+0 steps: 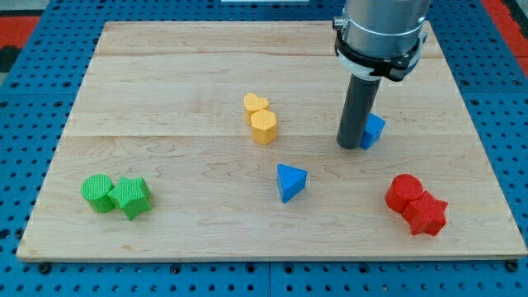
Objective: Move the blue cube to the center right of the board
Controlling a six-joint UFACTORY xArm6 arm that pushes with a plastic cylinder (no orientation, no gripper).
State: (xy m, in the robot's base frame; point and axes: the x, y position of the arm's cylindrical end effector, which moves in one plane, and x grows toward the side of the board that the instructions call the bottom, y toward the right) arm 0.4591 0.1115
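Observation:
The blue cube (pixel 374 129) sits on the wooden board (pixel 181 82) at the view's centre right, partly hidden behind my rod. My tip (pixel 351 146) rests on the board right against the cube's left side, touching or almost touching it. The rod rises from there to the arm's grey collar at the view's top.
A blue triangular block (pixel 290 181) lies below and left of the tip. A yellow heart (pixel 256 104) and a yellow hexagonal block (pixel 264 126) touch at the centre. Two red blocks (pixel 417 205) are at the lower right, two green blocks (pixel 116 195) at the lower left.

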